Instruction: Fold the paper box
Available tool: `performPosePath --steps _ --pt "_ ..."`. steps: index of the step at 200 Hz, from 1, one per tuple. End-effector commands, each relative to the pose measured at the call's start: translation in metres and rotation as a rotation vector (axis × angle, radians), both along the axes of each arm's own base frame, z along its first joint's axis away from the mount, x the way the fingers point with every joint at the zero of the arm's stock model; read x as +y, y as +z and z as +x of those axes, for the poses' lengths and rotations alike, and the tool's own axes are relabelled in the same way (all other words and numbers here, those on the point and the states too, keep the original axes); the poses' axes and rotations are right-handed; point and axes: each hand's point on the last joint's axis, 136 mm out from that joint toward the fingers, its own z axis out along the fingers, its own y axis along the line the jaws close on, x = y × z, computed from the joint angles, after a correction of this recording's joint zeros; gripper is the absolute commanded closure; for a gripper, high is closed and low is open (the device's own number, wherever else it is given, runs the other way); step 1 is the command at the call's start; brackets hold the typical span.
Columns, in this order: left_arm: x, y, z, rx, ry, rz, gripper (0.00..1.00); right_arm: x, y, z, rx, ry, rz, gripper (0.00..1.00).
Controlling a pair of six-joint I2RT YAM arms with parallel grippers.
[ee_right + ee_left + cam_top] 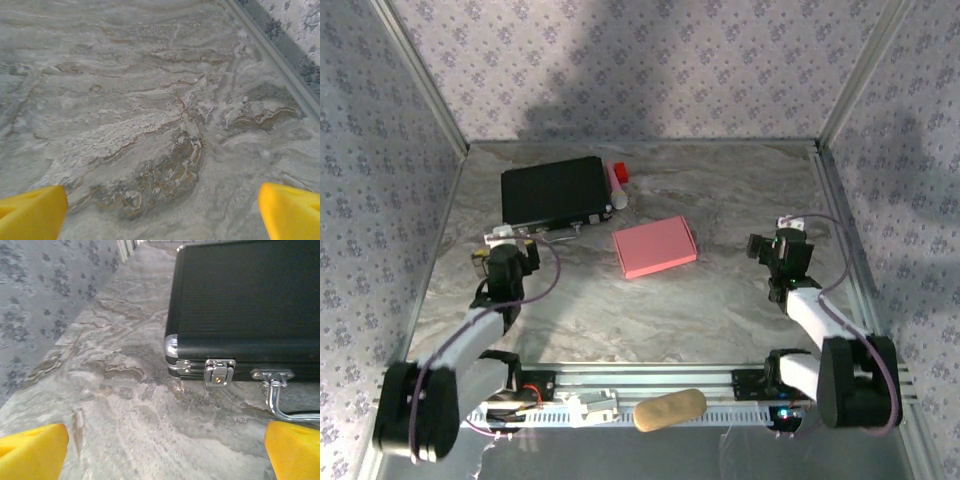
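Flower-patterned walls (620,60) close in three sides of the workspace, most likely to keep the backdrop uniform for the cameras. Between them lies a grey marbled counter (720,310), bare over most of its middle so the arms have room to work.

Both arms reach forward from the near rail and stand well apart, one on each flank. That suits a job in which a sheet has to be pressed from two sides.

A black case (555,190) with metal latches and a wire handle sits at the far left, shut and lying flat. The left wrist view faces its latched edge. It seems set out of the way and takes no part in the fold.

The paper box (655,247) rests near the centre of the counter, between the two arms and just right of the case. It lies flat as a closed pink rectangle, turned slightly askew, with no flap visibly standing up. By that look the folding seems done or nearly so. Nothing touches it.

The left gripper (162,452) hangs low above the counter just short of the case, its yellow pads (30,450) spread wide and holding nothing. The right gripper (162,212) is likewise spread wide over bare counter near the right wall, also empty.

A tan oval object (670,410) lies on the near rail. A small red-capped tube (618,182) rests against the case's right end.
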Motion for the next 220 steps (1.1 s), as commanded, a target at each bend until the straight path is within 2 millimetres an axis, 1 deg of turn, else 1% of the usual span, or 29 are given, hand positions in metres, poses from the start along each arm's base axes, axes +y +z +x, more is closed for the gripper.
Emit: performPosePath --steps 1,8,17,21,36,48,57,63,74,82,90,98,103,108,117,126,134,161,220 --pt "-0.013 0.026 0.037 -0.152 -0.09 0.011 0.0 0.002 0.012 0.024 -0.129 0.041 -0.022 0.01" --pt "-0.012 0.018 0.041 -0.135 -0.089 0.019 0.0 0.002 0.011 0.029 -0.142 0.048 -0.018 0.01" --pt "-0.013 0.016 0.046 -0.136 -0.097 0.032 0.0 0.004 0.01 0.032 -0.121 0.069 -0.024 0.01" --pt "-0.015 0.015 0.047 -0.13 -0.105 0.027 0.0 0.003 0.01 0.034 -0.133 0.066 -0.028 0.01" --pt "-0.012 0.015 0.051 -0.134 -0.098 0.032 0.0 0.001 0.014 0.036 -0.164 0.071 -0.039 0.01" --pt "-0.011 0.015 0.054 -0.133 -0.105 0.038 0.0 -0.002 0.008 0.036 -0.177 0.068 -0.041 0.01" --pt "-0.009 0.013 0.056 -0.145 -0.103 0.037 0.0 -0.005 0.001 0.039 -0.192 0.069 -0.005 0.01" --pt "-0.007 0.011 0.056 -0.159 -0.1 0.032 0.0 -0.007 0.002 0.042 -0.199 0.069 0.004 0.01" --pt "-0.004 0.004 0.059 -0.175 -0.098 0.014 0.0 -0.002 -0.002 0.044 -0.156 0.091 -0.007 0.01" --pt "-0.002 -0.007 0.061 -0.166 -0.095 0.005 0.0 -0.001 -0.006 0.045 -0.149 0.096 -0.01 0.01" --pt "0.0 -0.008 0.064 -0.191 -0.092 0.013 0.0 -0.002 -0.01 0.046 -0.154 0.088 -0.006 0.01" --pt "0.0 -0.015 0.062 -0.145 -0.09 0.005 0.0 -0.001 -0.012 0.047 -0.158 0.095 0.0 0.01" --pt "0.0 -0.014 0.062 -0.129 -0.091 -0.008 0.0 0.0 -0.012 0.048 -0.153 0.103 -0.002 0.01" --pt "0.001 -0.01 0.064 -0.148 -0.096 -0.016 0.0 0.003 -0.013 0.049 -0.15 0.115 -0.004 0.01" --pt "0.004 -0.013 0.067 -0.148 -0.086 -0.02 0.0 0.007 -0.015 0.05 -0.145 0.141 -0.011 0.01" --pt "0.007 -0.02 0.069 -0.089 -0.076 -0.043 0.0 0.008 -0.015 0.051 -0.136 0.143 -0.02 0.01" --pt "0.009 -0.018 0.076 -0.084 -0.08 -0.06 0.0 0.01 -0.015 0.052 -0.136 0.143 -0.026 0.01" --pt "0.01 -0.018 0.074 -0.087 -0.084 -0.07 0.0 0.012 -0.015 0.052 -0.128 0.151 -0.039 0.01" --pt "0.01 -0.019 0.074 -0.085 -0.085 -0.071 0.0 0.011 -0.016 0.052 -0.127 0.146 -0.039 0.01"
